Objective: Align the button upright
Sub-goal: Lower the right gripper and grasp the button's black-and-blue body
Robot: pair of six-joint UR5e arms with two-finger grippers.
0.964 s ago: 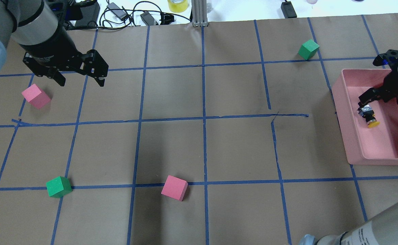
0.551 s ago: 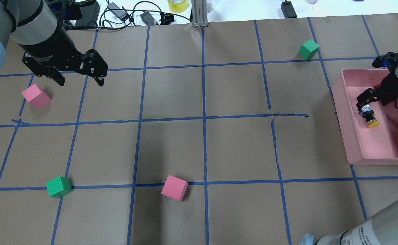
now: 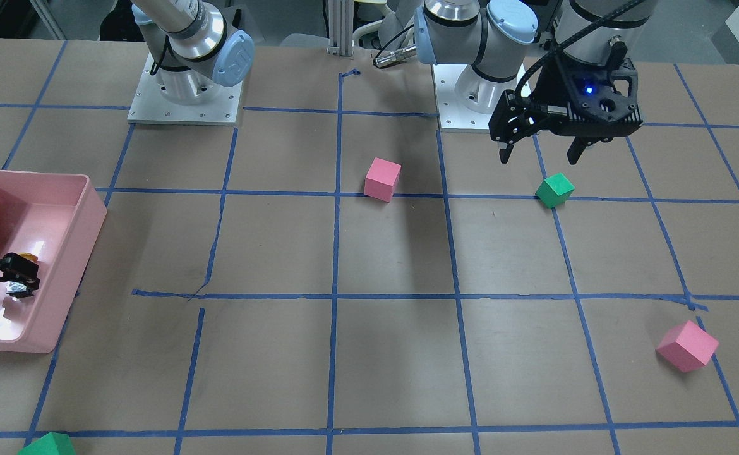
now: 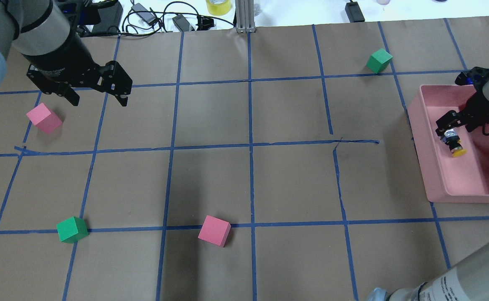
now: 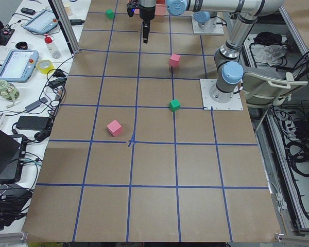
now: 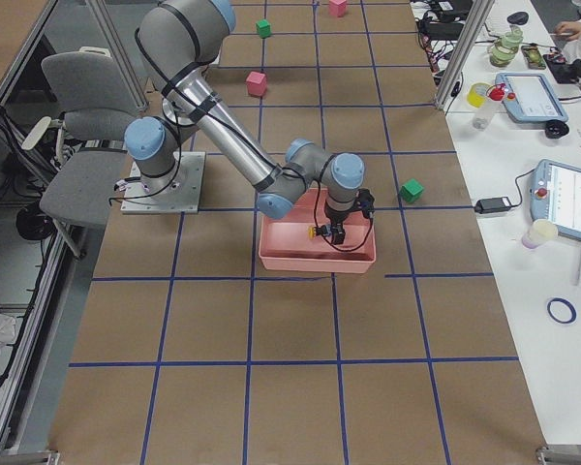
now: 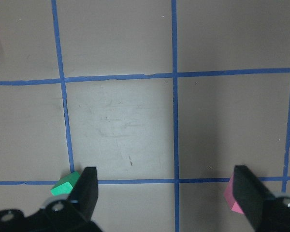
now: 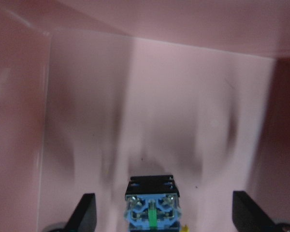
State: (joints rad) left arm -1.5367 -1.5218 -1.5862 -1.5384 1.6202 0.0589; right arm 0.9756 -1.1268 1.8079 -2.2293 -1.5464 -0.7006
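Observation:
The button (image 4: 453, 144) lies on its side inside the pink bin (image 4: 421, 163), with its grey base toward my right gripper and its yellow cap pointing away. My right gripper (image 4: 450, 128) reaches into the bin, open. In the right wrist view the button's base (image 8: 151, 205) sits between the spread fingers (image 8: 85, 212), not touching them. The button (image 3: 19, 287) and the bin (image 3: 95, 234) also show in the front view. My left gripper (image 4: 99, 101) is open and empty, high over the table's far left.
A pink cube (image 4: 44, 118) lies below the left gripper, a green cube (image 4: 72, 229) at the near left, a pink cube (image 4: 214, 230) near the middle front and a green cube (image 4: 379, 60) at the far right. Cables and tape lie past the far edge.
My right gripper has come down a little, staying open around the button's base. The button and the left arm have hardly moved.

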